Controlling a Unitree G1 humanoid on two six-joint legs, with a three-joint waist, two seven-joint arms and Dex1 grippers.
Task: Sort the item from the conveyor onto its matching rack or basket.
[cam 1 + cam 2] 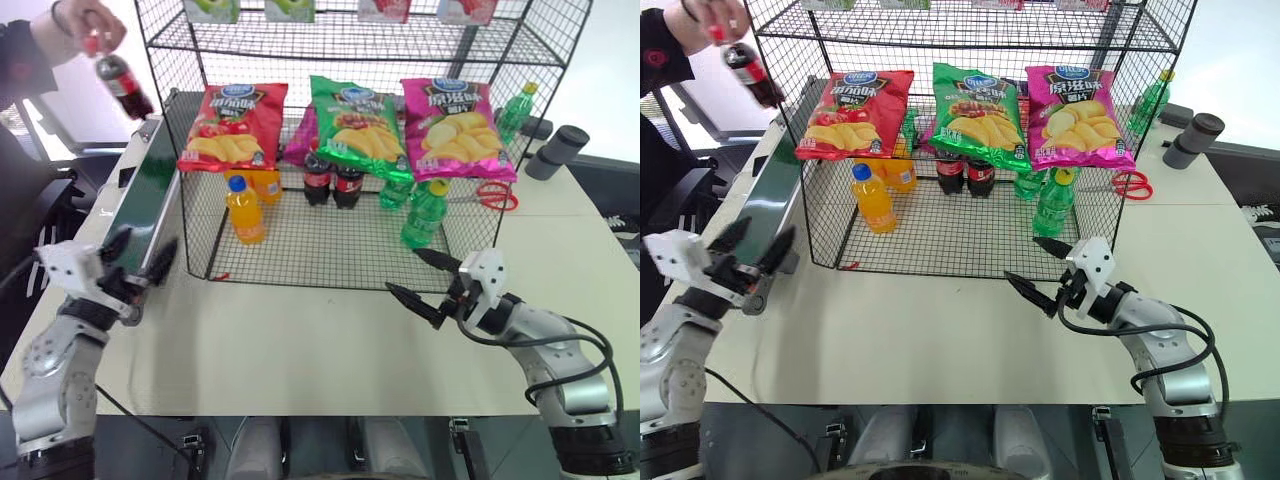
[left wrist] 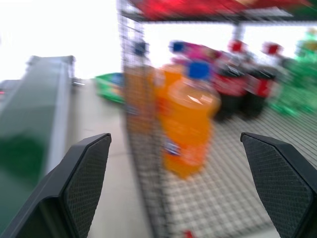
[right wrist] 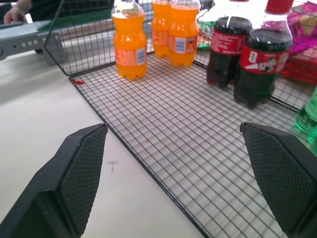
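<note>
From the head camera, the left gripper (image 1: 140, 258) hangs with its two black fingers spread apart and nothing between them, just beside the near end of the long conveyor with dark green belt and silver-grey rails (image 1: 150, 190). The right gripper (image 1: 425, 278) hovers low over the pale table (image 1: 300, 340), fingers likewise spread and empty, pointing toward the front edge of the large black wire-mesh rack (image 1: 330, 245). The small cola bottle with red cap and red label (image 1: 120, 80) is in the air above the conveyor's far end, held tilted in a person's hand (image 1: 85, 25). In the rack's base tray stand an orange soda bottle with blue cap (image 1: 245, 210), two cola bottles (image 1: 333, 182) and a green bottle with yellow cap (image 1: 425, 212); three crisp bags (image 1: 350, 125) lean on the tier above. Red-handled scissors (image 1: 492, 195) lie on the table past the rack.

In the left wrist view, the parted fingers (image 2: 84, 183) frame a strip of pale table and the orange bottle behind the mesh wall.

In the right wrist view, the wide-set fingers (image 3: 81, 173) frame the tray's grid floor, with the orange and cola bottles beyond.
</note>
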